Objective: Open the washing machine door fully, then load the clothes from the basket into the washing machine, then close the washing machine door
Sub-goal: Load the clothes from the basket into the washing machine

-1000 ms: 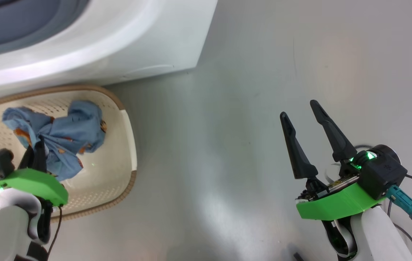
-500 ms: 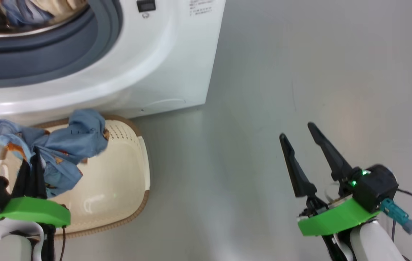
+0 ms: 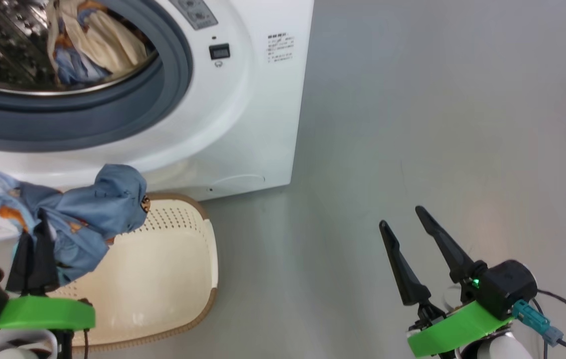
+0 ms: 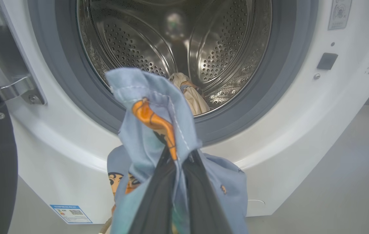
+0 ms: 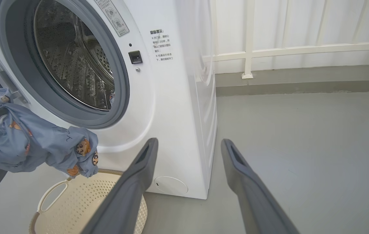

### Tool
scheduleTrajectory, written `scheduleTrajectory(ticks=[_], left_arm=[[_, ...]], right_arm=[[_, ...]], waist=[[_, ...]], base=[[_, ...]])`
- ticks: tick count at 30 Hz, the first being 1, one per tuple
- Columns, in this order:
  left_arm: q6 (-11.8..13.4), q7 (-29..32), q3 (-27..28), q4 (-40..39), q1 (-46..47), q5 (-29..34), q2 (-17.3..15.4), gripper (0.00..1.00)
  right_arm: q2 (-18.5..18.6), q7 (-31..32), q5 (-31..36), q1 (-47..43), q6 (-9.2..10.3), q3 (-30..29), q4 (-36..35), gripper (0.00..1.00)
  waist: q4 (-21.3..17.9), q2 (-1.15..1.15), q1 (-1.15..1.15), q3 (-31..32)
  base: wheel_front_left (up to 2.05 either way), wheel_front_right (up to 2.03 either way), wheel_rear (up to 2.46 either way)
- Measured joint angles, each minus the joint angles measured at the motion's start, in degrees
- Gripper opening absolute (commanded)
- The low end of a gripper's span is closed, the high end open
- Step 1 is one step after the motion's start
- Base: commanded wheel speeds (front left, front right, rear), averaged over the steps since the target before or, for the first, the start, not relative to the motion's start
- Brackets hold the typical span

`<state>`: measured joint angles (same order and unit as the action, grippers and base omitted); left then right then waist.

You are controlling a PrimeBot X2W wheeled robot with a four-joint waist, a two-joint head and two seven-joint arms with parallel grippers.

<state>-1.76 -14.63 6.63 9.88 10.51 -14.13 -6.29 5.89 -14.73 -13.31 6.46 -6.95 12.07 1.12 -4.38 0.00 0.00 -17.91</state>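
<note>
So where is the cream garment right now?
The cream garment lies inside the steel drum of the washing machine, at the upper left of the head view, just behind the grey rubber ring.

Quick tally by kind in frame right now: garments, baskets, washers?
Garments: 2, the light blue garment clamped in the left gripper, the cream garment lying in the drum
Baskets: 1, the basket on the floor
Washers: 1, the washing machine
Total: 4
</note>
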Motion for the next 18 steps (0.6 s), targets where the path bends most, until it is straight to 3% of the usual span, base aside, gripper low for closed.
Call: scheduleTrajectory(ticks=[18], left_arm=[[0.81,0.00,2.27,-7.94,-11.90,2.85,1.55,0.00]], right_arm=[[0.23,0.00,-0.58,-6.47,0.00,0.12,0.97,1.00]], waist=[[-0.38,0.00,0.00,10.53]], base=[[0.00,0.00,0.00]])
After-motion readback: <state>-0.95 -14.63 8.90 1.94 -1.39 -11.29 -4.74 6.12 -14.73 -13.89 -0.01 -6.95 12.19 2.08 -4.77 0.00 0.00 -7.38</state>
